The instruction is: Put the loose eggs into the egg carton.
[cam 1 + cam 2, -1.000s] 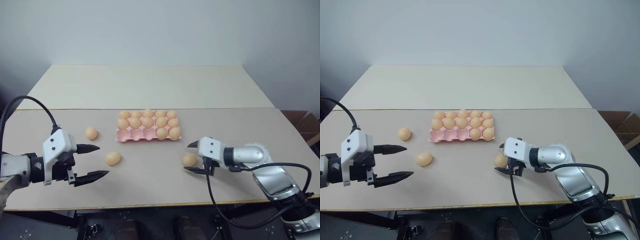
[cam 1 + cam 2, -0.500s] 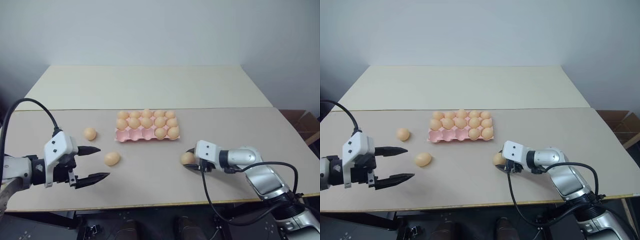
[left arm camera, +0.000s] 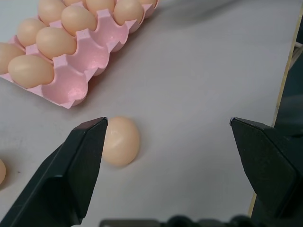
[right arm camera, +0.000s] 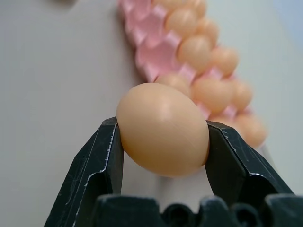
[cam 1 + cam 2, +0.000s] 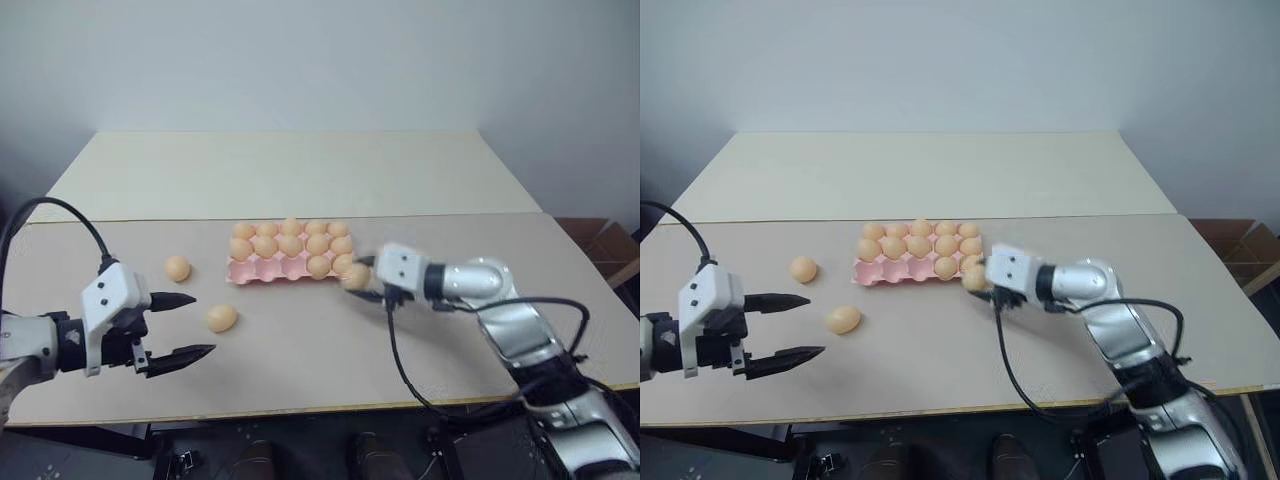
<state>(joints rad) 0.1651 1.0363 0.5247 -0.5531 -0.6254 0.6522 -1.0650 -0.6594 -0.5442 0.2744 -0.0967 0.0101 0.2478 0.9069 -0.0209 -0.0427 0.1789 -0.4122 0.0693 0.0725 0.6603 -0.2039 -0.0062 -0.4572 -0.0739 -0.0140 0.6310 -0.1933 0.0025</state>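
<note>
Left gripper (image 5: 183,325) sits at the lower left of the head view, fingers spread wide, nothing between them — hovering over the table (image 5: 300,370). Just right of it lie two loose eggs: one (image 5: 178,268) higher up, left of the carton, and one (image 5: 221,318) lower down, near my upper fingertip. In the left wrist view that nearer egg (image 3: 121,141) lies just beside one finger, not touching as far as I can tell.

Centre frame: the pink egg carton (image 5: 262,270), most cups filled; the near row has empty cups at its left end.

Right of centre, my right gripper (image 4: 161,142) is pinching a third egg (image 4: 162,128) across its middle, one finger on each side, held above the table by the carton's right end.

Handling, my guess: eggs look smooth, hard-shelled, light, probably slippery and prone to roll; could crack if squeezed or dropped. Best hold is across the widest part, as now, with gentle pressure. The carton looks thin and light — it may slide if I bump it.

Hard to make out: the held egg and right fingertips are motion-blurred in the head views, so I can't judge the gap to the carton's rim. The held egg blocks part of the carton in the right wrist view. I see only three loose eggs.
</note>
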